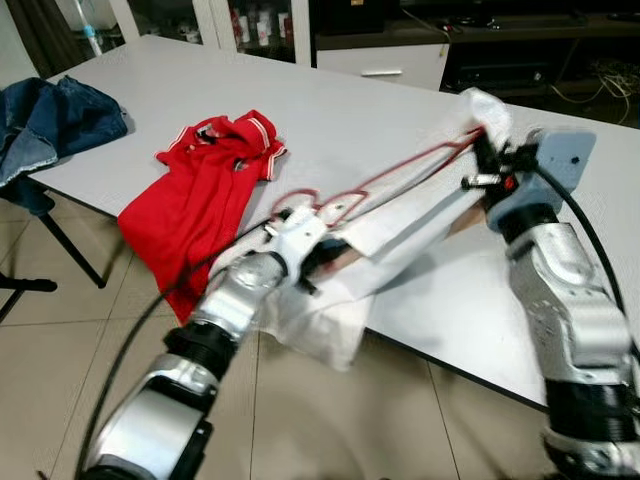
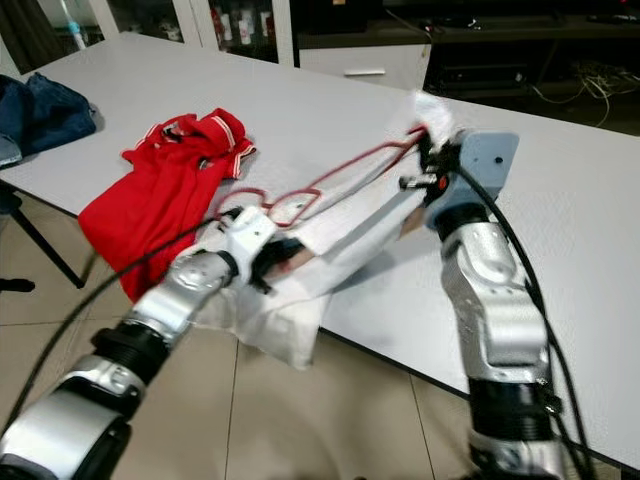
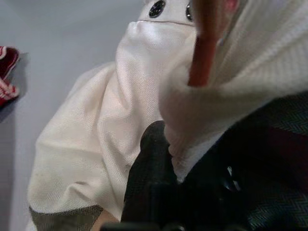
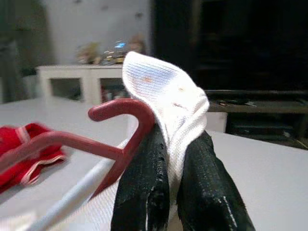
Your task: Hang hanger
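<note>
A white shirt point(image 1: 320, 320) is stretched over the front edge of the white table point(image 1: 380, 100) between my two grippers. A red hanger point(image 1: 400, 165) runs along its top, partly inside the fabric. My left gripper point(image 1: 315, 255) is shut on the shirt's lower end near the table edge, with the hanger's looped end just above it. My right gripper point(image 4: 175, 159) is raised over the table and pinches a fold of the white shirt point(image 4: 168, 96). The hanger's curved end point(image 4: 125, 113) touches its left finger. In the left wrist view, white fabric point(image 3: 96, 144) shows between and behind the black fingers point(image 3: 154, 173).
A red polo shirt point(image 1: 205, 190) lies crumpled on the table's left front, hanging over the edge. Blue denim point(image 1: 50, 115) is piled at the far left above black stand legs point(image 1: 60, 250). Cabinets point(image 1: 400, 60) stand behind the table. Tiled floor point(image 1: 330, 420) lies below.
</note>
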`<state>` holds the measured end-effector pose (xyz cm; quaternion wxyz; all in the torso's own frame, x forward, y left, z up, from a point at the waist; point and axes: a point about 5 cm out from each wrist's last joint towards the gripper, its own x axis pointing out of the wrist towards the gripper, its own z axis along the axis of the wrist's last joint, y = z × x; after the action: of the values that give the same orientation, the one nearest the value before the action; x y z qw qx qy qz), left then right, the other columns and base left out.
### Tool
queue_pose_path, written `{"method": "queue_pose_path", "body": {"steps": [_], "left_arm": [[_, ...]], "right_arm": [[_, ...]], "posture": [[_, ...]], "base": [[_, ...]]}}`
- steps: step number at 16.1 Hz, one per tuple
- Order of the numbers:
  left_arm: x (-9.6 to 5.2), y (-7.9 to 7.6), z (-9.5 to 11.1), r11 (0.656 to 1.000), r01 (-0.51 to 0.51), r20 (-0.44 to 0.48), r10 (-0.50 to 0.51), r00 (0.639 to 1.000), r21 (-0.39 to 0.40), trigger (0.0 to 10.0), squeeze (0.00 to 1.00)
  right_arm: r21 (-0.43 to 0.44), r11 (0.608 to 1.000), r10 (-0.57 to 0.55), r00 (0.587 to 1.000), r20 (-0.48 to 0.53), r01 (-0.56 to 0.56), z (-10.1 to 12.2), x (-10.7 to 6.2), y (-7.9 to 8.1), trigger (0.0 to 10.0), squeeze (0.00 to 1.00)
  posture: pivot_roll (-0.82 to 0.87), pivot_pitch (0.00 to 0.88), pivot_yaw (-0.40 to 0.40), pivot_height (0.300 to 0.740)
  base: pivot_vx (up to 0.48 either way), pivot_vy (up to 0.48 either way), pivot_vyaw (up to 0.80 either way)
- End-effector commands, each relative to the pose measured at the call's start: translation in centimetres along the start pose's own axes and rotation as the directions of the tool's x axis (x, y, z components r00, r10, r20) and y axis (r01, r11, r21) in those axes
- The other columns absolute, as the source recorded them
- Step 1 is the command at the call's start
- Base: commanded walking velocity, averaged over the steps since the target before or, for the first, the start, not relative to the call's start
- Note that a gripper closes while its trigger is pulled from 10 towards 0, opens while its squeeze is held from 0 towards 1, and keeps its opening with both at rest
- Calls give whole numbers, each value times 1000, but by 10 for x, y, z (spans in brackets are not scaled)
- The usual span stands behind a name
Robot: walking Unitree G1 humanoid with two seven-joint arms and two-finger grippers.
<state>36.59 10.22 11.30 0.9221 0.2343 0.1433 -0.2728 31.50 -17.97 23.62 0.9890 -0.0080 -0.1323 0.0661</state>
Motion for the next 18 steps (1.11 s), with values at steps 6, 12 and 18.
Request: {"method": "queue_pose_path", "body": {"steps": [6, 12, 18], "left_arm": [[-35, 17, -102, 997, -23, -397, -7, 918, -69, 10000, 0], [-44, 16, -101, 995, 102, -323, -103, 941, -21, 10000, 0], [-48, -1, -106, 977, 211, -333, -211, 919, -35, 10000, 0]], "right_arm": [[-152, 979, -129, 989, 67, 138, 27, -12, -42, 0, 0], [34, 930, -362, 930, -65, 365, 6, -10, -76, 0, 0], [493, 850, -274, 955, 114, 185, 32, -5, -61, 0, 0]], "posture": [[-83, 106, 60, 740], [-71, 103, 58, 740], [-63, 97, 52, 740]], "base": [[0, 0, 0], [0, 0, 0], [0, 0, 0]]}}
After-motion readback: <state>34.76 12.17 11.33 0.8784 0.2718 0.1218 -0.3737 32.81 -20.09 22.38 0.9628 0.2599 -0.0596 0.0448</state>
